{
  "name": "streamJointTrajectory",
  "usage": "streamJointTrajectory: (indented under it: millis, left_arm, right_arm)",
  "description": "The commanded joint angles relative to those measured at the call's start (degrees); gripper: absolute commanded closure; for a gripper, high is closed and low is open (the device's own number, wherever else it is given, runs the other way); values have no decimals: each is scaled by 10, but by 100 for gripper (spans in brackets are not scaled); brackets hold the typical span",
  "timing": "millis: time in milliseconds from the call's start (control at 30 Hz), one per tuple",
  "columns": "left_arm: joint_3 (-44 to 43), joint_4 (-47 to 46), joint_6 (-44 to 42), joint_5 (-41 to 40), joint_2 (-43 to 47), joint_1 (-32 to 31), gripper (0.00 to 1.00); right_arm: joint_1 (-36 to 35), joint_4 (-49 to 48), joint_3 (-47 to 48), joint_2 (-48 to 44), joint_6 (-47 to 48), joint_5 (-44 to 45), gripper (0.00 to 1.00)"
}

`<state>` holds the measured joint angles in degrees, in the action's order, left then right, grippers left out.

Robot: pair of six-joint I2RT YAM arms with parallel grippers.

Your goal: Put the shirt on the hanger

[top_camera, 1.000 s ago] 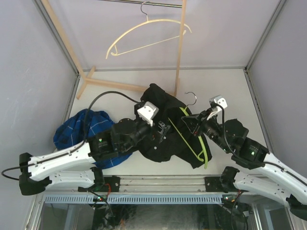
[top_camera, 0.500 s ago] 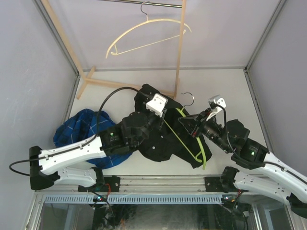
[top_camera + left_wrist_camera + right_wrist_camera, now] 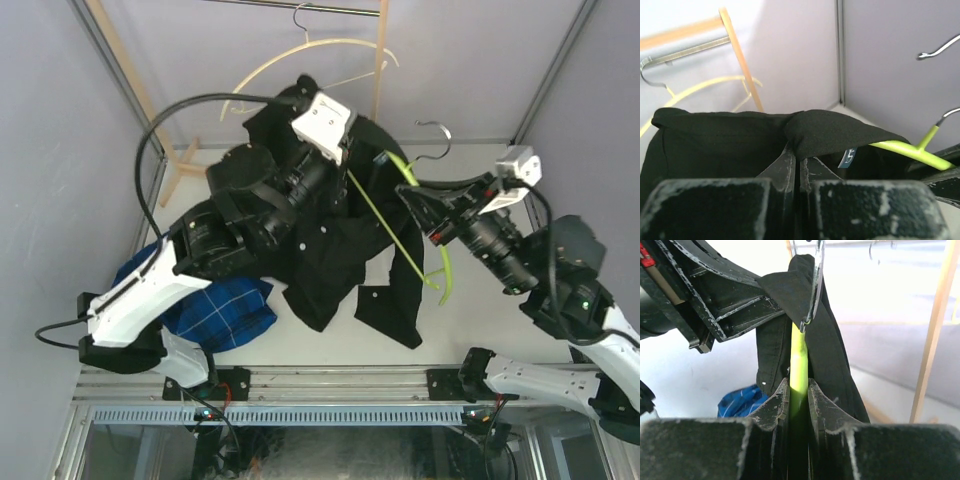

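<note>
Black cloth of the shirt (image 3: 330, 240) hangs mid-air at centre, its neck pinched in the fully closed left gripper (image 3: 799, 159). At its 3 o'clock, the right gripper (image 3: 799, 390) clamps the hanger (image 3: 799, 347). A thin pinch may slip and drop it. Cloth hides the hanger's far arm.

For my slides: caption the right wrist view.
The right gripper clamps the lime-green hanger; the left gripper holds the black shirt up around it.
</note>
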<state>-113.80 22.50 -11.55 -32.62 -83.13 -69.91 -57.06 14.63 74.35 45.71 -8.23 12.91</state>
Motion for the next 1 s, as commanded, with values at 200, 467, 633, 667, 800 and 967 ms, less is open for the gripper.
streamJointTrajectory:
  millis: [200,467,633,667,800,967]
  left_arm:
    - [-180,133,0,52,-70,-3,100]
    - [44,91,65,60,18,-4,100]
    - [196,56,109,59,83,-4,100]
    - [217,54,117,59,92,-4,100]
    - [291,42,145,63,126,-4,100]
    - [326,43,136,62,147,-3,100]
  right_arm:
    - [-1,111,189,55,92,32,100]
    - [0,62,-11,-30,48,-131,100]
    - [1,-27,-133,-68,-6,-166,100]
    - [1,-54,-158,-75,-19,-162,100]
    - [7,-132,-226,-78,-48,-175,100]
    - [35,-176,-249,-48,-75,-267,100]
